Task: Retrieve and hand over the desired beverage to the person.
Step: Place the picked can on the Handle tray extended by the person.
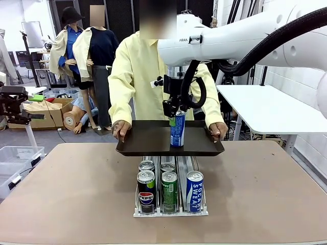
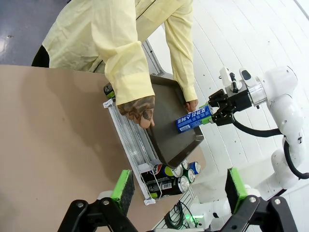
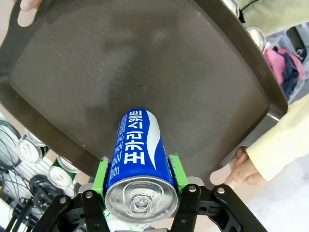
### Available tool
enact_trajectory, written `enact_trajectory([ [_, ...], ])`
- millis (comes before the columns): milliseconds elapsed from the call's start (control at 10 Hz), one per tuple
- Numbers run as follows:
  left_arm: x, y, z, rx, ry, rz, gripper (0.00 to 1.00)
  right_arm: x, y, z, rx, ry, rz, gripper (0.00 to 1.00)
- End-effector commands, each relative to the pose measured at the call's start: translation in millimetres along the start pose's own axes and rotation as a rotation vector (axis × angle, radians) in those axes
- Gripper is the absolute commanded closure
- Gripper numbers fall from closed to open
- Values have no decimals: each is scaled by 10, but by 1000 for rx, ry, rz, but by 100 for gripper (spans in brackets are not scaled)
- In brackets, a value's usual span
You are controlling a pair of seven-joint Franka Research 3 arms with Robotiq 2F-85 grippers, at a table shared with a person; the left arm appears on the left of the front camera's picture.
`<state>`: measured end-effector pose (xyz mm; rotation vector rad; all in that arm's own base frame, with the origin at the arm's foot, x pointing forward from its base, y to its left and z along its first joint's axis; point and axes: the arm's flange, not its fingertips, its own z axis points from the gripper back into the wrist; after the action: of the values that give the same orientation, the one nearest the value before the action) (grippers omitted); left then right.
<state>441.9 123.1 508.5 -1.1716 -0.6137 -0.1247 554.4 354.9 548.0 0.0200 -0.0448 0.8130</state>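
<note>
Right gripper [image 1: 177, 113] pinches the blue-and-white aluminium drink can [image 1: 177, 130], upright on, or perhaps just above, the black rectangular tray [image 1: 138, 145] the yellow-shirted person [image 1: 138, 76] holds. Release only once its base sits flat. Left gripper [image 2: 179, 188] hangs spread.

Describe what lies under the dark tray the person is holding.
The can rack on the table: its front Pepsi can, green can and Pocari Sweat can show, plus two tops behind. The tray covers the rack's far end, so any cans there are hidden.
</note>
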Motion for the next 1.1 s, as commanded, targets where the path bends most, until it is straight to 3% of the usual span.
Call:
enact_trajectory([
  [0, 4, -11, 13, -3, -6, -2, 0, 43, 5, 10, -31, 4, 8, 91],
  [100, 4, -11, 13, -3, -6, -2, 0, 41, -1, 24, -29, 3, 7, 84],
  [200, 4, -11, 13, -3, -6, -2, 0, 32, -10, 53, -26, 0, 8, 68],
  [500, 4, -11, 13, -3, -6, -2, 0, -5, -31, 132, -26, -20, 13, 8],
  [600, 4, -11, 13, -3, -6, -2, 0, -14, -37, 156, -24, -24, 12, 0],
  [1000, 4, -11, 13, -3, -6, -2, 0, -127, -46, 428, -52, -60, 13, 0],
])
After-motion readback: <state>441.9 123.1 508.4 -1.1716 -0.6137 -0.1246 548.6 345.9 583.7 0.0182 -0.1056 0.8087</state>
